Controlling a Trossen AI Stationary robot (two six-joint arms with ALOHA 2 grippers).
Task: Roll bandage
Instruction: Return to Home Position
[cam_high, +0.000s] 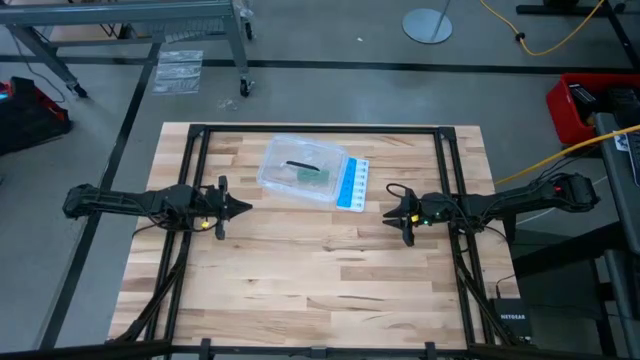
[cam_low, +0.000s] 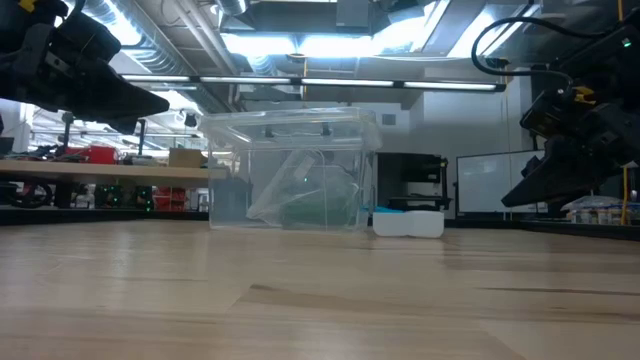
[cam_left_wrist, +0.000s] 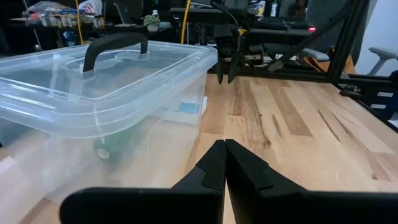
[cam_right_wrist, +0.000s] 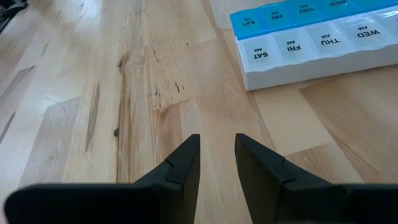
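The dark green bandage (cam_left_wrist: 111, 148) lies inside a clear plastic box (cam_high: 300, 170) with a shut lid and a black handle (cam_left_wrist: 115, 46). The box stands at the far middle of the table. Through the box wall the bandage (cam_low: 318, 212) shows as a green patch on the bottom. My left gripper (cam_high: 247, 208) hovers shut to the left of the box, pointing toward the table's right. My right gripper (cam_right_wrist: 217, 140) hovers open to the right of the box, tipped down toward the bare wood, with nothing between its fingers.
A blue-and-white weekly pill organizer (cam_high: 352, 185) lies flat against the box's right side, just beyond my right gripper. Bare wooden tabletop (cam_high: 320, 290) stretches across the whole near half. Black frame rails (cam_high: 195, 150) run along the table's left, right and far edges.
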